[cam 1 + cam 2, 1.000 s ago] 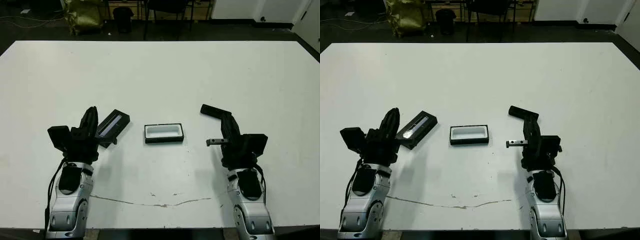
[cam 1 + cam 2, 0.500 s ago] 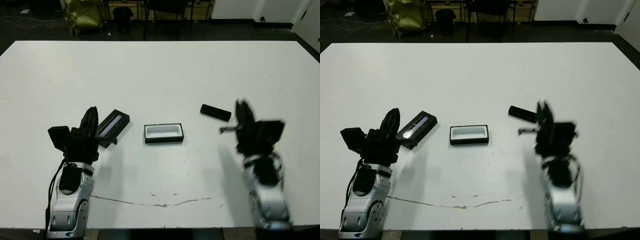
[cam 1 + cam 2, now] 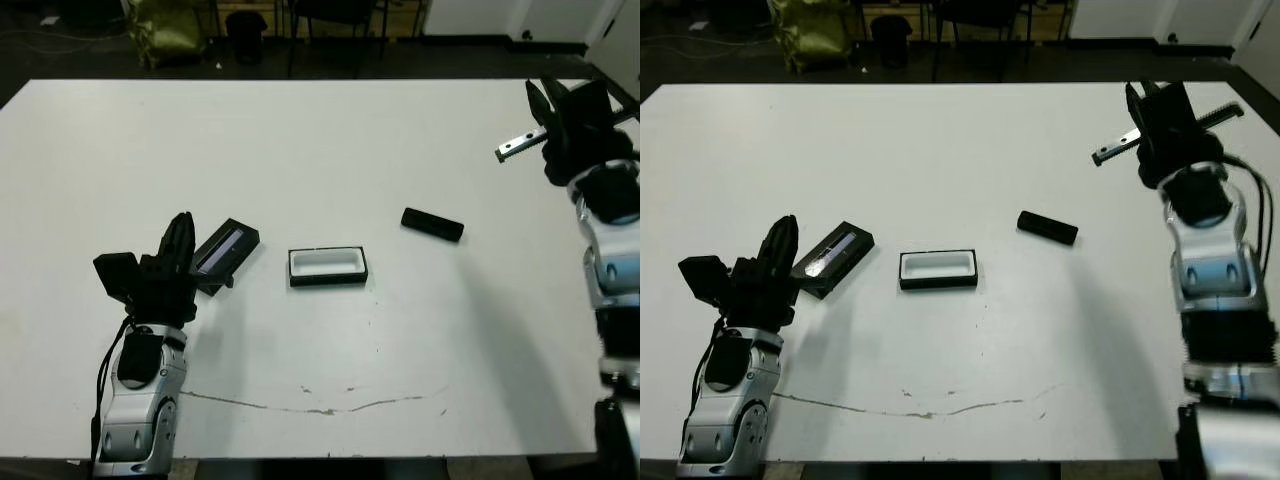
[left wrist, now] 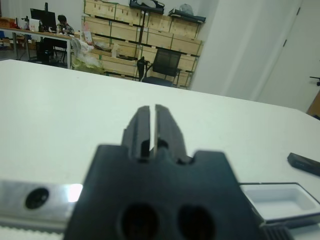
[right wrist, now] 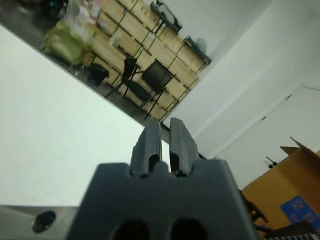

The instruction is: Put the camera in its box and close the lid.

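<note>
While the left gripper [image 3: 178,232] is staying beside the lid [image 3: 226,245], jaws together, the right gripper [image 3: 1137,105] is swinging far from the camera [image 3: 432,224], jaws together, empty.

The two head views looked forward and down from above the near edge of the table [image 3: 320,140], sharing nearly all of it. The left wrist view sat low and close over the tabletop, facing the far shelves [image 4: 135,37], catching the box [image 4: 280,200], also in the head views. The right wrist view was tilted, apparently higher, toward the far wall.
</note>
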Robot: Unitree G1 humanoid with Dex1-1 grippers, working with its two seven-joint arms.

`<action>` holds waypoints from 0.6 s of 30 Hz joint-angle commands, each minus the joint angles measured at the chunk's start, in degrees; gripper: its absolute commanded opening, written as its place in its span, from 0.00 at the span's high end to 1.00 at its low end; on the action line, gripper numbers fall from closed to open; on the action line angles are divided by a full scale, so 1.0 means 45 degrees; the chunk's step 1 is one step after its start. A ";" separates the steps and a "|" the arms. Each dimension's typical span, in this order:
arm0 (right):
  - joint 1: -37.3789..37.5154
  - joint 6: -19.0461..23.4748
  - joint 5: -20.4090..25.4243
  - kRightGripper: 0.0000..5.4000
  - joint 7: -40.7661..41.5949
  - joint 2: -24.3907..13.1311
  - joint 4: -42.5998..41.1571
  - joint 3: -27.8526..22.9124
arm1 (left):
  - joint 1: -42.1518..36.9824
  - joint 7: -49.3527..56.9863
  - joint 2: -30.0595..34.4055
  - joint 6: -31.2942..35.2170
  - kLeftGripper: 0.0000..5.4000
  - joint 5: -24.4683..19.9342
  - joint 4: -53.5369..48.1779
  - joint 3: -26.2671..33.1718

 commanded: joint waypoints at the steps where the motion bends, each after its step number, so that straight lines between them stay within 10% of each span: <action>1: -0.0741 -0.0645 -0.0699 1.00 0.0438 -0.0316 0.2009 0.0811 | 0.0046 -0.0003 0.0098 0.0214 1.00 -0.0034 0.0054 0.0086; 8: -0.2111 -0.0499 -0.2690 1.00 0.0955 -0.0460 0.4636 0.2686 | -0.0006 0.0036 0.0126 0.0300 1.00 0.0029 -0.0029 0.0114; 18: -0.2137 -0.0307 -0.2998 1.00 0.2954 -0.0561 0.4865 0.3393 | -0.0063 -0.0031 0.0153 0.0207 1.00 0.0028 -0.0016 0.0146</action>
